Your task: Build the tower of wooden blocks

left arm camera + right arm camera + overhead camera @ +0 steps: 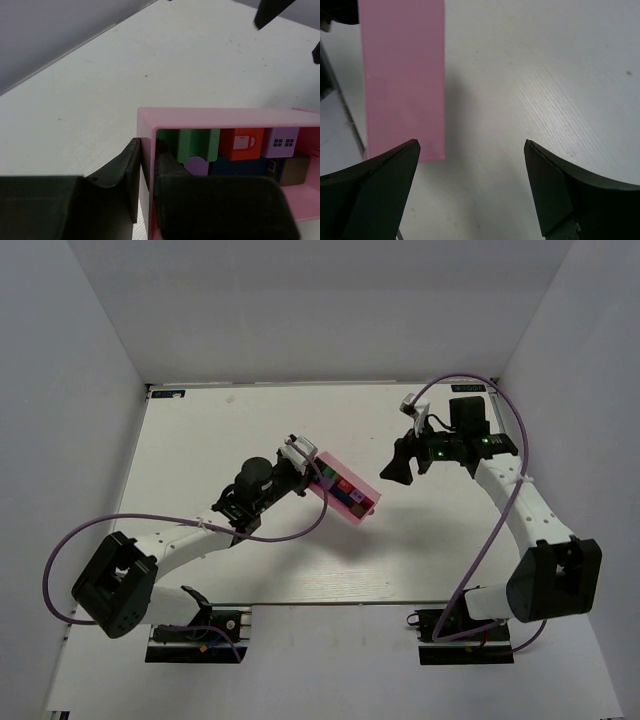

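A robotics lab test cell. A white table (pixel 250 575) is boxed in by plain white walls (pixel 320 310) at 9, 12 and 3 o'clock. The left arm (pixel 170 545) and right arm (pixel 525 505) are bolted to plates (pixel 170 652) at 7 and 5 o'clock. Purple cables (pixel 462 377) loop loose from them.

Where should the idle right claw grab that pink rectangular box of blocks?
Probably the pink rectangular box by its free end wall, from the side facing the right gripper: open-faced, thin walls, so one finger fits inside, one outside, as the left gripper grips.
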Robot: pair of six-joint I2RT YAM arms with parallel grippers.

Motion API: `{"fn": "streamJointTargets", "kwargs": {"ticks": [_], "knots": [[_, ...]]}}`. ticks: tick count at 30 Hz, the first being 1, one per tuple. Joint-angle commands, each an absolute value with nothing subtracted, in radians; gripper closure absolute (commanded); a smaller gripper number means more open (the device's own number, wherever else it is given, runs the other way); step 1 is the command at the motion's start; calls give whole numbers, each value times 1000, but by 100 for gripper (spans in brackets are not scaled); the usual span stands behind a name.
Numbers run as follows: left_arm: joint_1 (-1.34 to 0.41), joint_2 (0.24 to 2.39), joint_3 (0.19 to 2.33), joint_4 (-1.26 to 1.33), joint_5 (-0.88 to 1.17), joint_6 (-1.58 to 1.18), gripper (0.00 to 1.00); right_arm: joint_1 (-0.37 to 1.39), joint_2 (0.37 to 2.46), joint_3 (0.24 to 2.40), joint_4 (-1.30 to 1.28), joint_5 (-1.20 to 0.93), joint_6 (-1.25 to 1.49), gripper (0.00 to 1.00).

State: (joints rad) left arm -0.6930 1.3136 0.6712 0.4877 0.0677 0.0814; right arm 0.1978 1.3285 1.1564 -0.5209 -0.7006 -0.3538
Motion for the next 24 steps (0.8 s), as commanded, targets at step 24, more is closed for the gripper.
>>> {"fn": "streamJointTargets", "kwargs": {"ticks": [24], "knots": [[-709, 1420, 792, 690, 279, 181, 100, 293, 1465, 1243, -576, -968, -419, 10]]}}
